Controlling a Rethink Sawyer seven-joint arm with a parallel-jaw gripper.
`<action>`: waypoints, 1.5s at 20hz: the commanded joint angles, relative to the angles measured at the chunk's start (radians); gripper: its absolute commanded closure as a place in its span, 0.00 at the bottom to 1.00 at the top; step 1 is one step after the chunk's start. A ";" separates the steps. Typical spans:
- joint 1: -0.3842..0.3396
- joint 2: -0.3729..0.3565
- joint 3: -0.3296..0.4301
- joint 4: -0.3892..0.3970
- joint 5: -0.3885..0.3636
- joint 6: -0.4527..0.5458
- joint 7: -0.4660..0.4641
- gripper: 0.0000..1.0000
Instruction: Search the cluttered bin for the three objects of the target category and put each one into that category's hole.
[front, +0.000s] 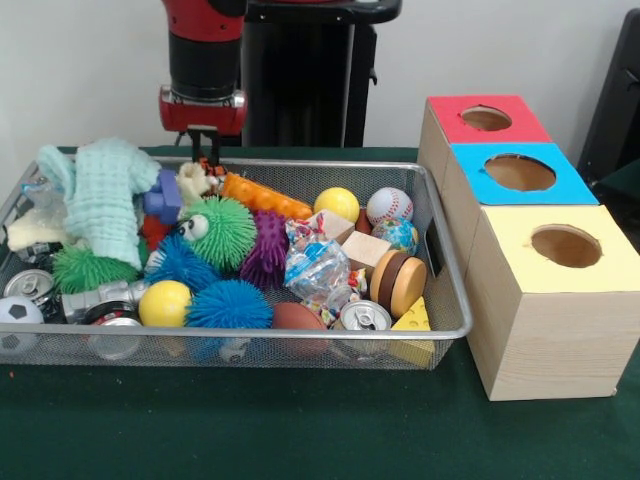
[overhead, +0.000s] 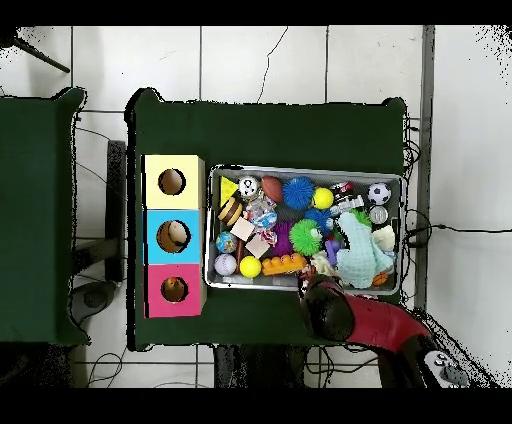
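A wire bin (front: 441, 205) holds mixed toys. Among them are a yellow ball (front: 337, 203), a baseball (front: 389, 206), a second yellow ball (front: 165, 303), a soccer ball (front: 14, 318), a drink can (front: 365, 318) and green (front: 220, 230), blue (front: 228, 305) and purple (front: 265, 250) spiky balls. My gripper (front: 206, 150) hangs closed on a small orange tiger toy over the bin's far rim, just above an orange toy (front: 265, 197) and a purple block (front: 163, 195). In the overhead view the arm (overhead: 350, 315) covers the gripper at the bin (overhead: 305, 170).
Three wooden boxes with round holes stand beside the bin: red-topped (front: 450, 112), blue-topped (front: 478, 185) and yellow-topped (front: 510, 235). A mint cloth (front: 105, 200) lies piled at the bin's left end. Green felt covers the table (front: 300, 420).
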 joint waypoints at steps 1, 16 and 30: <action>-0.023 -0.196 0.122 0.017 0.050 0.169 0.037 1.00; -0.032 -0.325 0.224 0.056 0.107 0.297 0.014 1.00; -0.035 -0.454 0.286 0.108 0.222 0.403 0.003 1.00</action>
